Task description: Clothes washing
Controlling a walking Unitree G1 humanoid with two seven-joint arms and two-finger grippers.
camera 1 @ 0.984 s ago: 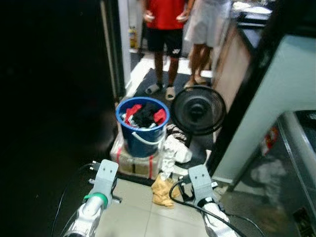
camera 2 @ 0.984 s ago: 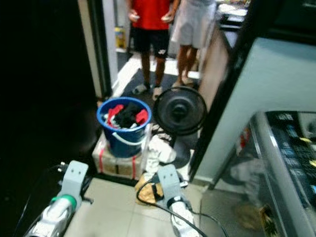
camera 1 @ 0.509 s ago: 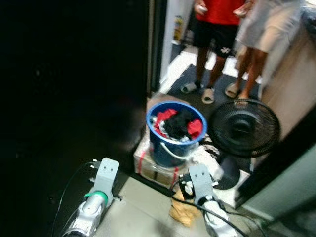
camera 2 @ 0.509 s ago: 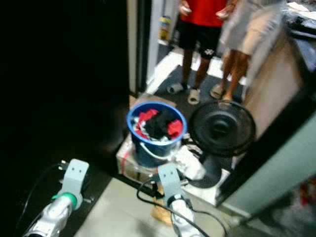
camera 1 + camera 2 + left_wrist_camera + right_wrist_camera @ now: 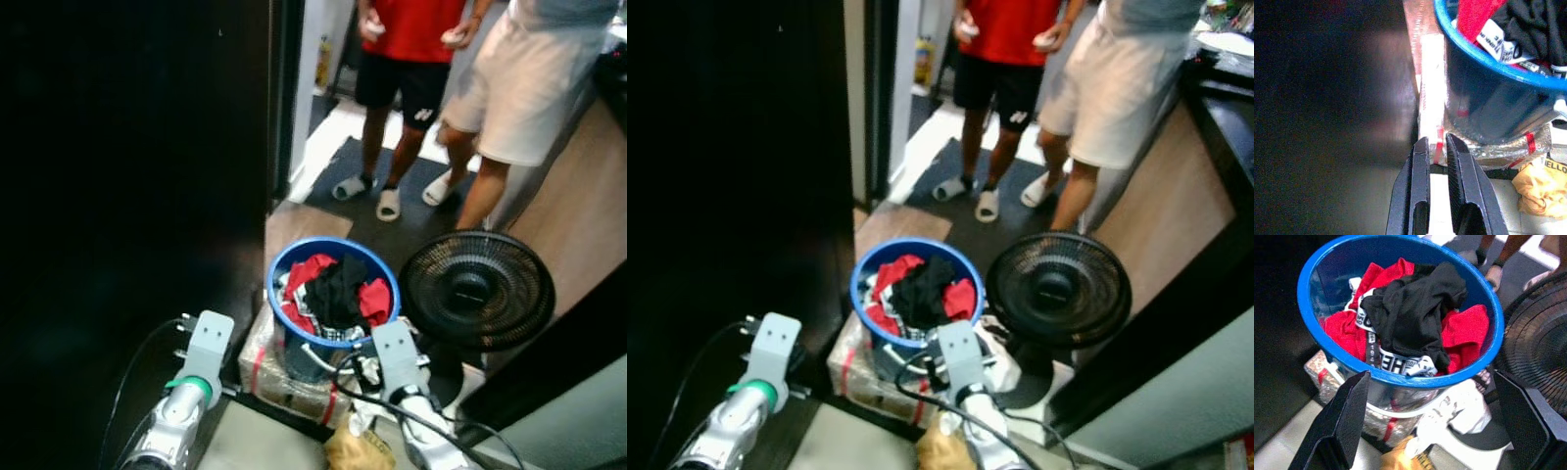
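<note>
Head views: blue bucket (image 5: 333,299) of red and black clothes (image 5: 336,291) on a wrapped box (image 5: 284,372), black fan (image 5: 477,290) just beside, two people (image 5: 460,78) beyond. Left wrist view: left tool (image 5: 1437,147) pressed nearly together, near the box's edge. Right wrist view: right tool (image 5: 1435,396) spread wide before the bucket's rim.

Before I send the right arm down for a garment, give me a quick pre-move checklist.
1. Right gripper open: ok, its fingers are spread wide before the blue bucket.
2. Clothes reachable: ok, the black garment lies on top of the red clothes.
3. Bucket support: cannot tell; it stands on a wrapped box, steadiness unclear.
4. Left gripper out of the way: ok, shut, low beside the box.
5. Surroundings: not ok, the black fan stands close at the right, two people beyond.
</note>
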